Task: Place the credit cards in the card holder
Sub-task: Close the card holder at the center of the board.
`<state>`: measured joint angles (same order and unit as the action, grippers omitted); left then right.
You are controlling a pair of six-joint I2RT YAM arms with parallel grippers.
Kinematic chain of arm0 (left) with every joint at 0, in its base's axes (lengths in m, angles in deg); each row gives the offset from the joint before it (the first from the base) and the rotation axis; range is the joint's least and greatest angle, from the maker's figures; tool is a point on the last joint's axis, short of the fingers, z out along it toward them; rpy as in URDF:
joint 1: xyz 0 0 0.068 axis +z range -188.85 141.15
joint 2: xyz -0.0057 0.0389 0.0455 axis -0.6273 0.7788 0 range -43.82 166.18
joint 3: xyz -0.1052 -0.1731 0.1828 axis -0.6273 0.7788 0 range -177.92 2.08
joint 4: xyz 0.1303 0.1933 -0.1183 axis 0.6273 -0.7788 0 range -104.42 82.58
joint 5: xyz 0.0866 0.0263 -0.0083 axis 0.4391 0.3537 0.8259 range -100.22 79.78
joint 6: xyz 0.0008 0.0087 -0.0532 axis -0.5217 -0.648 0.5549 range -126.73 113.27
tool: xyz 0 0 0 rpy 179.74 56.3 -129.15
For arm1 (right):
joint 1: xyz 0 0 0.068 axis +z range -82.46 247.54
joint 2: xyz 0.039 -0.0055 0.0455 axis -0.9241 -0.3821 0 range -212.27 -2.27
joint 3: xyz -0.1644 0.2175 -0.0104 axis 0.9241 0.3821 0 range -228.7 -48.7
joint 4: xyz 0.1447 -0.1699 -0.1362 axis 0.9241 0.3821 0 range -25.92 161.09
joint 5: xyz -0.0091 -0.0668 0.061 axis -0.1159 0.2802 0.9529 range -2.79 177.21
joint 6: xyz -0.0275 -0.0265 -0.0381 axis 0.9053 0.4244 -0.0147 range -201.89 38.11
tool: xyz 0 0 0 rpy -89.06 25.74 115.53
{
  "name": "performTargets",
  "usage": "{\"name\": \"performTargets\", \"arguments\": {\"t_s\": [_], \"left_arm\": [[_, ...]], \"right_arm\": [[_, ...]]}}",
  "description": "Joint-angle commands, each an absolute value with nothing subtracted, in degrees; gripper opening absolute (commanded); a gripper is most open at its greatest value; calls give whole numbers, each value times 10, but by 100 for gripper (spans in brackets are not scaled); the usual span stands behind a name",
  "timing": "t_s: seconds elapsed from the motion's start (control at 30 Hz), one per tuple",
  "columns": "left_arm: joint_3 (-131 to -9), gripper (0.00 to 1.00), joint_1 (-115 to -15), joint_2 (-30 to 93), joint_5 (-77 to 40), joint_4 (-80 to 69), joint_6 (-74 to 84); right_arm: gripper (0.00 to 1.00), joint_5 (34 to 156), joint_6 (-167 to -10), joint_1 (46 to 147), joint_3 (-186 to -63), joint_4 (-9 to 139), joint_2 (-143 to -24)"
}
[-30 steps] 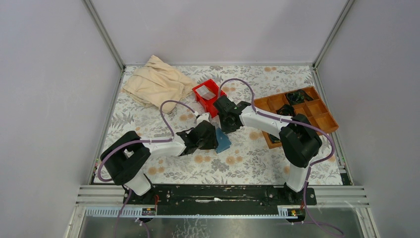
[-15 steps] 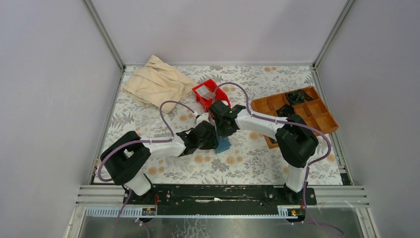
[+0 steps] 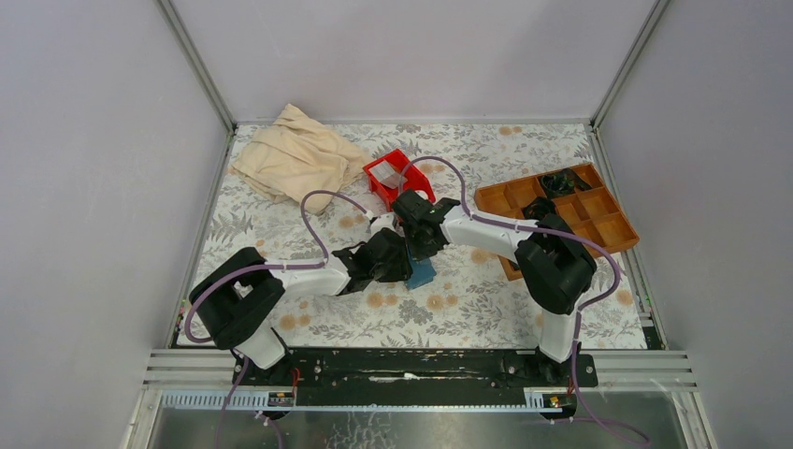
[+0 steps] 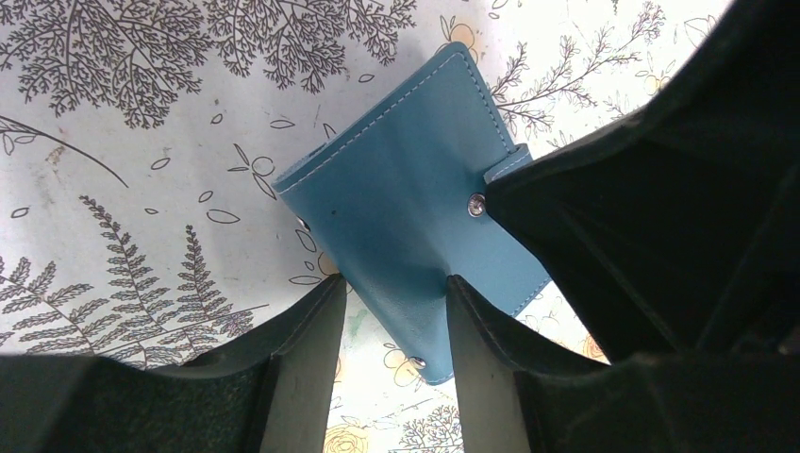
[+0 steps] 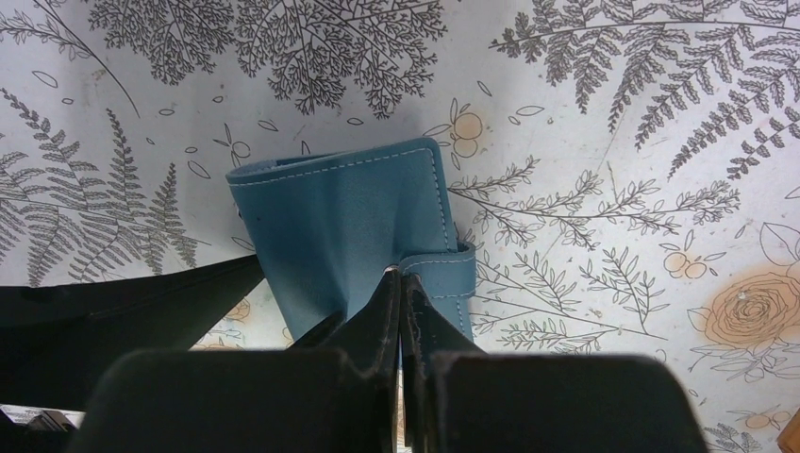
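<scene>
The teal-blue card holder point(image 3: 422, 272) lies folded shut on the floral table, also in the left wrist view point(image 4: 406, 208) and the right wrist view point(image 5: 340, 226). My left gripper point(image 3: 404, 262) is open, its fingertips point(image 4: 325, 293) on either side of the holder's near corner point(image 4: 391, 288). My right gripper point(image 3: 421, 245) is shut, its tips point(image 5: 399, 276) against the holder's snap strap point(image 5: 443, 274); I see nothing between the jaws. A pale silver card point(image 3: 393, 174) lies in the red bin point(image 3: 382, 195).
A crumpled beige cloth point(image 3: 295, 154) lies at the back left. A brown wooden compartment tray point(image 3: 598, 229) with dark items stands at the right. The two arms meet closely over the holder at mid-table.
My right gripper has moved left and toward me, just a short way, to the card holder's strap. The left arm has stayed put at the holder.
</scene>
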<state>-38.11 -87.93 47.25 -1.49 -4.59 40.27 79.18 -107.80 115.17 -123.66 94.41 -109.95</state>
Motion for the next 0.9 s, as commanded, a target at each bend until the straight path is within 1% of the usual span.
{"name": "performTargets", "arguments": {"t_s": [0.0,0.87], "left_arm": [[-357,51,-878,488,-24,-72,405],[-354,51,-871,493,-32,-61,399]], "right_arm": [[0,796,-1076,1161,-1268,941,-1106],[0,805,-1080,1168,-1260,945,-1120]]}}
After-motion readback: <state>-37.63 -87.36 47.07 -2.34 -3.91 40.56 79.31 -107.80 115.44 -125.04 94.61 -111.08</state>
